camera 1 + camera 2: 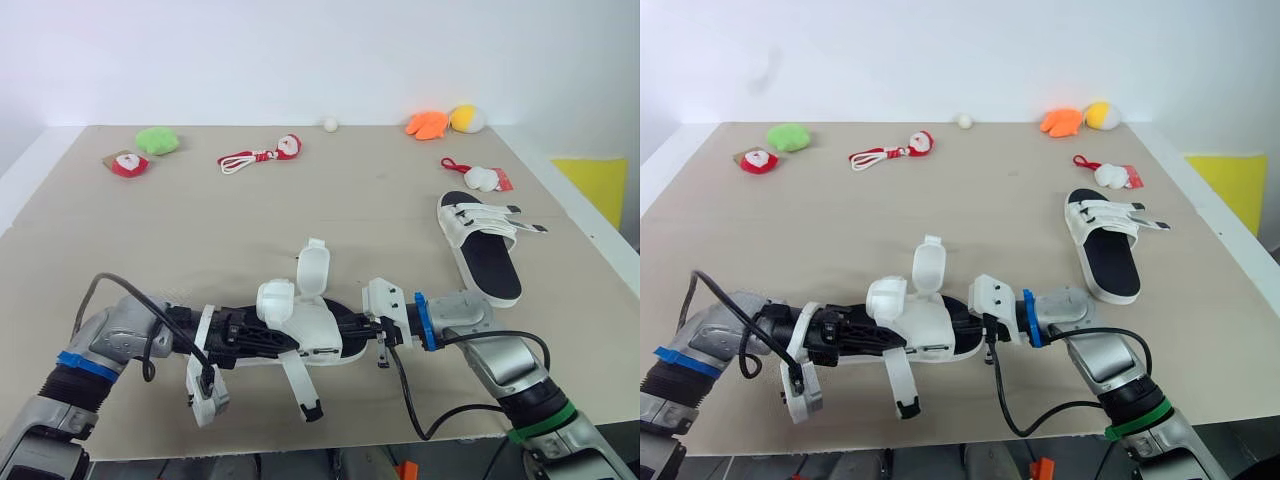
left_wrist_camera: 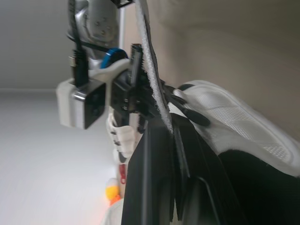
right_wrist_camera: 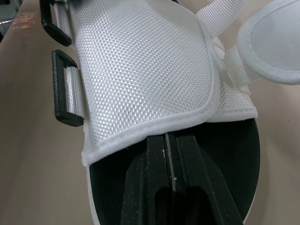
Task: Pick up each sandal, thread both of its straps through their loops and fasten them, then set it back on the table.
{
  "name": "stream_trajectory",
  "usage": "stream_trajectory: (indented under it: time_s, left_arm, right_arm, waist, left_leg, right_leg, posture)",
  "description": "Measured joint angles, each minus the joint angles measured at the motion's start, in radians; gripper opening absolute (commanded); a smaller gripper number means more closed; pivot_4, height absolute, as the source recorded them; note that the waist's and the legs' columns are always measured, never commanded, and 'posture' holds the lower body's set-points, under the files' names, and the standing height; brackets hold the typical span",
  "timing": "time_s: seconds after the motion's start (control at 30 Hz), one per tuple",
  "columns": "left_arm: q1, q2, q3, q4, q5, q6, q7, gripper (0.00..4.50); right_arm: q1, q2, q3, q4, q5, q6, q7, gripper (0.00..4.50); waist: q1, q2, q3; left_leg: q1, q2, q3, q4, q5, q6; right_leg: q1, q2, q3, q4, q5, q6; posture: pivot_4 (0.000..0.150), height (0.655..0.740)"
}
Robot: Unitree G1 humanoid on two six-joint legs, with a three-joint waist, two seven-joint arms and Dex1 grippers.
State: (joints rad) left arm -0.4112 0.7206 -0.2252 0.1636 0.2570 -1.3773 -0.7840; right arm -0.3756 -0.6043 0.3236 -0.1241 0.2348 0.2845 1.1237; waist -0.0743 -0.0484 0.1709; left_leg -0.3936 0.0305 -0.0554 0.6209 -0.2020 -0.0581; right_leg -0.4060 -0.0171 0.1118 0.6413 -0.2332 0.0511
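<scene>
1. The sandal [image 1: 310,325] lies lengthwise between the two arms, just beside the counter's [image 1: 200,230] near edge. I cannot tell whether it rests on the counter or hangs just above it. The left jaws are clamped on one strap. The right jaws are pressed together, tips on the black footbed under the white upper's rim.
2. The right jaws seem to grip nothing, so a tug from the left could slide the sandal off that edge.
3. One strap sticks out loose; the other is in the left jaws. The loops [image 3: 63,89] look small and stiff, so a strap tip may well miss or fold.
4. The second sandal [image 1: 480,250] lies beyond and to the right, well apart, so a knock looks unlikely.
5. The counter is tan, matte and flat. Small toys [image 1: 157,140] sit far beyond the sandal.
6. A white wall [image 1: 300,50] rises past those.
</scene>
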Motion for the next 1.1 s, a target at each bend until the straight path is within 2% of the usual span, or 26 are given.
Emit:
stream_trajectory:
  time_s: [0.07,0.13,0.17,0.2,0.23,0.3,0.43,0.57,0.67,0.73,0.83,0.97,1.1]
  left_arm:
    - [0.005,0.003,-0.001,-0.002,-0.001,0.010,0.033,1.61]
    - [0.013,0.019,-0.001,-0.028,-0.010,0.039,0.059,2.67]
    - [0.026,0.044,-0.001,-0.064,-0.033,0.069,0.074,3.09]
    - [0.030,0.052,0.000,-0.073,-0.040,0.075,0.077,3.28]
    - [0.040,0.065,0.000,-0.091,-0.052,0.092,0.081,3.94]
    - [0.087,0.108,0.002,-0.145,-0.095,0.143,0.096,4.46]
    - [0.252,0.226,0.033,-0.247,-0.193,0.250,0.103,4.46]
    - [0.590,0.387,0.087,-0.380,-0.375,0.390,0.098,4.46]
    - [0.769,0.440,0.111,-0.487,-0.521,0.537,0.093,4.46]
    - [0.822,0.445,0.123,-0.542,-0.602,0.638,0.092,4.46]
    - [0.860,0.455,0.132,-0.651,-0.751,0.850,0.085,4.46]
    - [0.857,0.481,0.136,-0.763,-1.112,1.244,0.123,4.46]
    - [0.823,0.501,0.136,-0.803,-1.373,1.514,0.123,4.46]
  right_arm:
    - [-0.002,0.000,0.001,0.002,0.000,0.000,0.003,0.00]
    - [-0.005,0.000,0.003,0.003,0.000,0.001,0.005,0.00]
    - [-0.007,0.000,0.005,0.004,0.000,0.001,0.005,0.00]
    - [-0.007,0.000,0.005,0.005,0.000,0.001,0.006,0.00]
    - [-0.009,0.000,0.006,0.006,0.000,0.000,0.008,0.00]
    - [-0.012,0.000,0.012,0.009,0.000,0.000,0.010,0.00]
    - [-0.016,0.001,0.015,0.010,0.000,0.000,0.013,0.00]
    - [-0.011,0.000,0.017,0.004,0.001,-0.001,0.016,0.00]
    - [-0.013,-0.011,0.013,0.009,0.001,-0.001,0.027,0.00]
    - [-0.014,-0.011,0.014,0.012,0.000,-0.001,0.028,0.00]
    - [-0.018,-0.011,0.016,0.013,0.000,-0.001,0.030,0.00]
    - [-0.025,-0.011,0.022,0.010,0.000,-0.001,0.041,0.00]
    - [-0.026,-0.011,0.021,0.006,0.002,0.000,0.058,0.00]
  waist:
    - [0.000,0.000,0.000]
    - [0.000,0.000,0.000]
    - [-0.001,0.000,0.000]
    - [-0.001,0.000,0.000]
    - [-0.001,0.001,0.000]
    - [-0.002,0.001,0.000]
    - [-0.001,0.003,0.001]
    - [-0.002,0.004,0.002]
    - [0.003,0.006,0.003]
    - [0.003,0.005,0.004]
    - [0.003,0.006,0.004]
    - [0.001,0.006,0.004]
    - [0.001,0.005,0.004]
  left_leg:
    - [0.000,0.000,0.000,0.000,0.000,0.000]
    - [0.000,0.000,0.000,0.000,0.000,0.000]
    - [0.000,0.001,0.000,0.000,0.000,0.000]
    - [0.001,0.000,0.000,-0.001,0.000,0.000]
    - [0.001,0.000,0.000,-0.001,0.000,0.000]
    - [0.001,0.001,0.001,-0.001,0.000,0.001]
    - [0.003,0.002,0.001,-0.003,-0.001,0.001]
    - [0.003,0.005,0.004,-0.003,-0.002,0.002]
    - [0.004,0.012,0.015,-0.003,-0.002,0.003]
    - [0.006,0.019,0.027,-0.002,-0.002,0.004]
    - [0.006,0.020,0.032,-0.002,-0.004,0.001]
    - [0.007,0.020,0.036,-0.002,-0.004,0.001]
    - [0.006,0.021,0.035,-0.002,-0.008,0.002]
  right_leg:
    - [0.000,0.000,0.000,0.000,0.000,0.000]
    - [0.000,0.000,0.000,0.000,0.000,0.000]
    - [0.000,0.000,0.000,0.000,0.000,0.000]
    - [0.000,0.000,0.000,0.000,0.000,0.000]
    - [0.000,0.000,0.000,0.000,0.000,0.000]
    - [0.000,0.000,0.000,0.000,0.000,0.000]
    - [0.000,0.000,-0.001,0.001,-0.001,-0.002]
    - [-0.001,-0.001,-0.002,0.001,-0.003,-0.004]
    - [-0.002,-0.003,-0.004,0.001,-0.004,-0.006]
    - [-0.003,-0.004,-0.005,0.001,-0.006,-0.008]
    - [-0.004,-0.005,-0.005,0.001,-0.007,-0.010]
    - [-0.005,-0.006,-0.004,0.001,-0.008,-0.009]
    - [-0.004,-0.004,-0.004,0.001,-0.010,-0.007]
  posture:
    - [0.150,0.7400]
    - [0.150,0.7400]
    - [0.150,0.7400]
    - [0.150,0.7400]
    - [0.150,0.7400]
    - [0.150,0.7400]
    - [0.150,0.7400]
    - [0.150,0.7400]
    - [0.150,0.7400]
    - [0.150,0.7400]
    - [0.150,0.7400]
    - [0.150,0.7400]
    - [0.150,0.7400]
